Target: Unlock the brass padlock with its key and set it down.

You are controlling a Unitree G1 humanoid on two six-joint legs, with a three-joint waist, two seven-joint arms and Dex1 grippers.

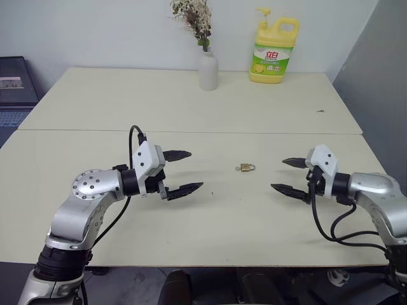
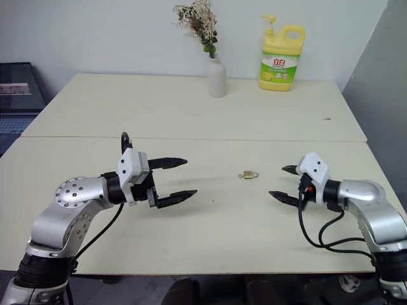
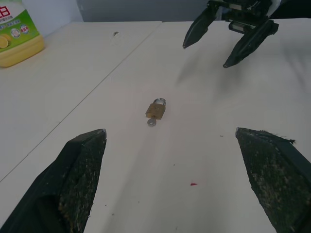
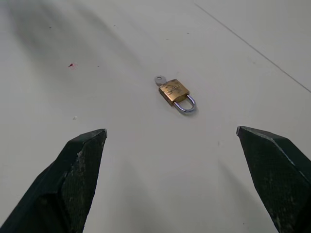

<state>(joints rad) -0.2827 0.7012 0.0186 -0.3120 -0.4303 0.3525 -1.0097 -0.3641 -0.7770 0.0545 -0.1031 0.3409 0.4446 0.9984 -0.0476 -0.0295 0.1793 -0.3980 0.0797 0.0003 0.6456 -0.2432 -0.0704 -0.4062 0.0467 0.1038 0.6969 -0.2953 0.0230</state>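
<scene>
The brass padlock (image 1: 246, 167) lies flat on the cream table (image 1: 191, 229) between my two arms, its silvery shackle closed. A small silver key (image 3: 151, 122) sticks out of its bottom end; it shows again as the key (image 4: 159, 80) in the right wrist view beside the padlock (image 4: 174, 91). My left gripper (image 1: 183, 172) hovers open to the left of the lock, pointing at it. My right gripper (image 1: 287, 175) hovers open to its right, facing the left one. Neither touches the lock. The right gripper (image 3: 228, 36) also appears in the left wrist view beyond the padlock (image 3: 156, 109).
A white vase (image 1: 208, 70) with dried flowers and a yellow detergent bottle (image 1: 273, 52) stand at the table's far edge. A seam (image 1: 191, 131) runs across the table behind the lock. A dark object (image 1: 16, 79) sits off the table at far left.
</scene>
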